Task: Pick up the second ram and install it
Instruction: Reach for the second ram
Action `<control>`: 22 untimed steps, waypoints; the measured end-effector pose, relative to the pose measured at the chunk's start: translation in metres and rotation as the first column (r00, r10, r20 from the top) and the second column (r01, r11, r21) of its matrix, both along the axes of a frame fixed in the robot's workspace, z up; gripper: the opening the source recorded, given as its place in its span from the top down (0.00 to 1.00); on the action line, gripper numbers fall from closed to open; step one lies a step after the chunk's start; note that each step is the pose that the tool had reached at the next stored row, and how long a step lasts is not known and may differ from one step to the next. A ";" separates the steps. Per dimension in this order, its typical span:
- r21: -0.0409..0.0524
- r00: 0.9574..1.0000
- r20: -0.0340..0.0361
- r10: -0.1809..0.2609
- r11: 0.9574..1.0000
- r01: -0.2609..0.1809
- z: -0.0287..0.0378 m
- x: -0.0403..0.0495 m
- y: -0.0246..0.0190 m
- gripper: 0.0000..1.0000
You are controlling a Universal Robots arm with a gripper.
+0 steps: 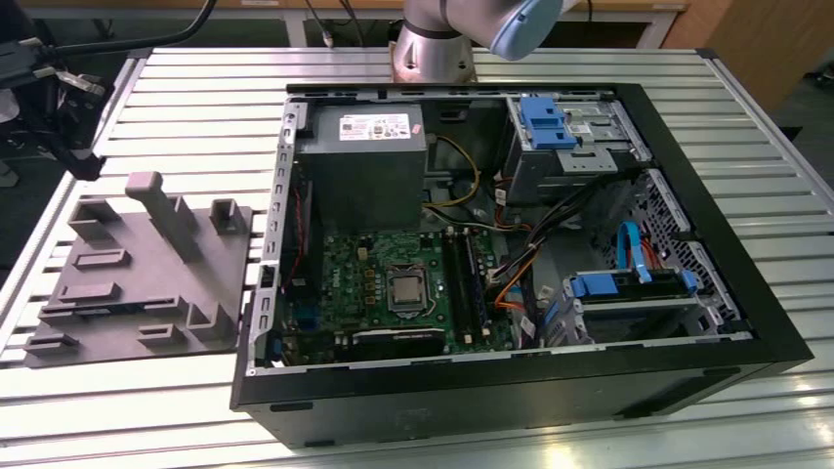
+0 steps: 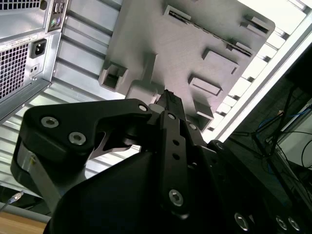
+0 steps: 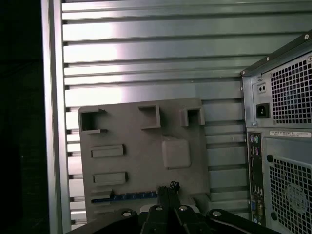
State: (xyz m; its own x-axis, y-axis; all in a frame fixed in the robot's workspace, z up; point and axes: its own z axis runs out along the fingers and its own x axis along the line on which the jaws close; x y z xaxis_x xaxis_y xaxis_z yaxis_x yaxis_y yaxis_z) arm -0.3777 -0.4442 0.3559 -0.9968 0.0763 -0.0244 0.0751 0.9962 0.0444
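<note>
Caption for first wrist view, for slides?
Pincer over the grey fixture tray, close to the blue RAM stick resting on it, PC tower's rear panel alongside.

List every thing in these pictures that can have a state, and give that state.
Black computer tower case: lying on its side, side panel off, inside exposed.
Blue-green flat memory stick, the second ram: lying in the grey fixture plate, not gripped.
Gripper: fingers shut, empty, pointed at the plate.
Silver processor on the green motherboard: uncovered, no cooler.
</note>
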 end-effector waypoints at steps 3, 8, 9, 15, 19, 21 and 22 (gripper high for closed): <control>0.000 1.000 0.000 0.000 1.000 0.000 -0.0006 -0.0004 -0.0003 0.89; 0.000 1.000 0.000 0.000 1.000 0.000 -0.0017 -0.0015 -0.0008 0.89; 0.000 1.000 0.000 0.000 1.000 0.000 -0.0019 -0.0018 -0.0010 0.89; 0.000 1.000 0.000 0.000 1.000 0.000 -0.0034 -0.0034 -0.0015 0.89; 0.000 1.000 0.000 0.000 1.000 0.000 -0.0043 -0.0042 -0.0018 0.89; 0.000 1.000 0.000 0.000 1.000 0.000 -0.0046 -0.0047 -0.0020 0.89; 0.000 1.000 0.000 0.000 1.000 0.000 -0.0048 -0.0049 -0.0020 0.89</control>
